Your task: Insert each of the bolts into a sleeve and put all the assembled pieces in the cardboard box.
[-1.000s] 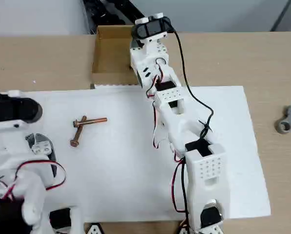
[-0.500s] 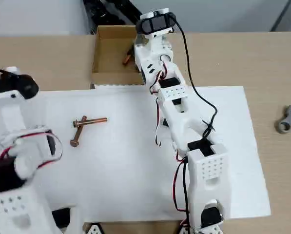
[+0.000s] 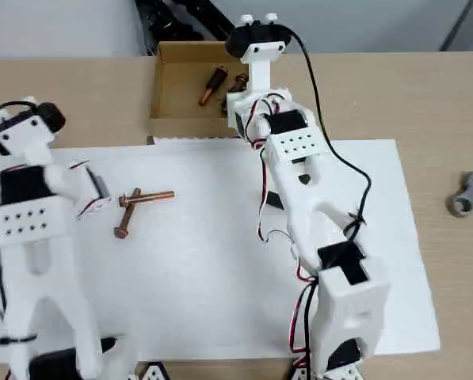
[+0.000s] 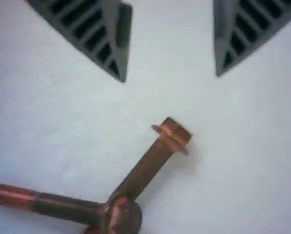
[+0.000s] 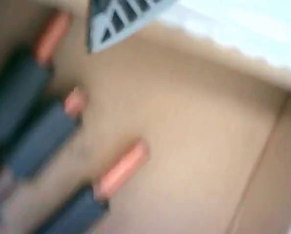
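Observation:
Two copper bolts [image 3: 137, 204] lie crossed on the white sheet [image 3: 204, 277], one overlapping the other at its head [image 4: 121, 214]. My left gripper [image 3: 101, 196] stands just beside them. It is open, and its dark fingertips [image 4: 117, 63] hover over bare sheet, just short of the bolts. The cardboard box [image 3: 173, 79] sits at the back. Inside lie assembled pieces [image 3: 213, 85], dark sleeves [image 5: 35, 139] with copper bolt ends [image 5: 120, 168] sticking out. My right arm [image 3: 291, 150] extends to the box's near right corner. One of its fingers [image 5: 117, 19] hangs over the box floor, holding nothing.
A grey metal part [image 3: 467, 194] lies on the wooden table [image 3: 434, 95] far to the right, off the sheet. The sheet's middle between the arms is bare. Dark equipment stands behind the box.
My left arm swung up from the near corner to the bolts. My right arm drew back from over the box, uncovering assembled pieces lying inside it.

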